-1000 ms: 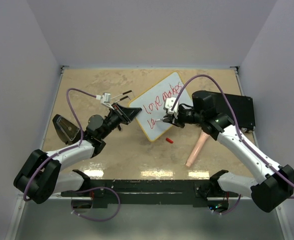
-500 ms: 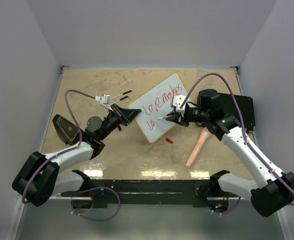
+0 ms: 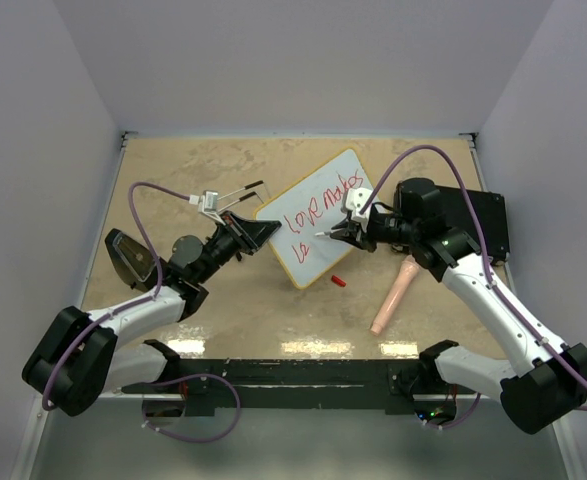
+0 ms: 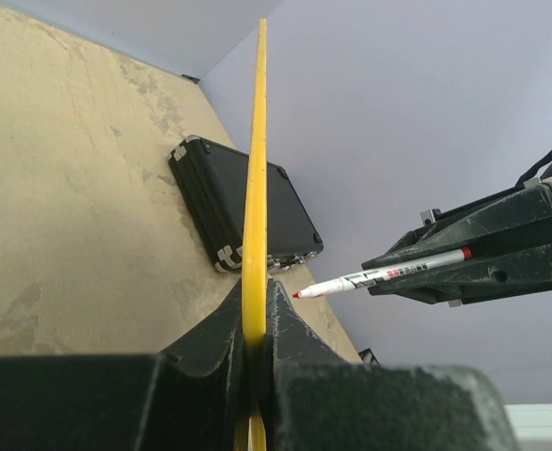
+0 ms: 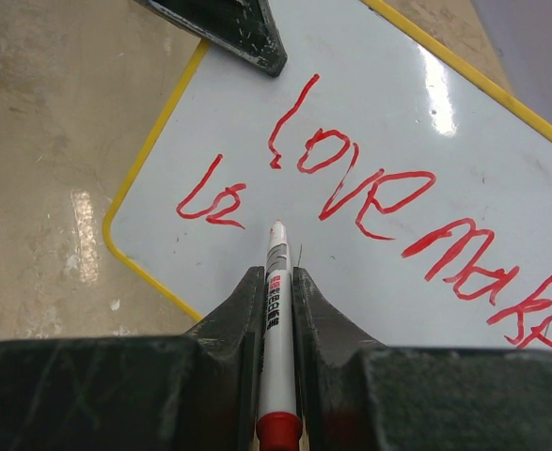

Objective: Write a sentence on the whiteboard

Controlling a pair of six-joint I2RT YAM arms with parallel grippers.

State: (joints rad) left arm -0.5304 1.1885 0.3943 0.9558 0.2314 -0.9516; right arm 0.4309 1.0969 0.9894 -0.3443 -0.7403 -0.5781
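Note:
The whiteboard (image 3: 323,215) is held tilted on edge, and my left gripper (image 3: 256,232) is shut on its yellow rim (image 4: 255,188) at the left corner. The sentence (image 5: 370,188) in red reads roughly "Love make" on the upper line, with two letters (image 5: 210,199) below. My right gripper (image 5: 276,274) is shut on a white marker (image 5: 276,282) with a red tip. The marker's tip (image 4: 299,294) hangs a short gap off the board face, just right of the lower letters.
A black case (image 3: 478,222) lies flat behind the right arm. A red marker cap (image 3: 339,281) lies on the table below the board, with a long pink object (image 3: 393,292) to its right. A black flat object (image 3: 130,257) sits at the left.
My right gripper has drawn back up and to the right, taking the marker tip off the board by the lower letters. The left gripper and board have barely moved.

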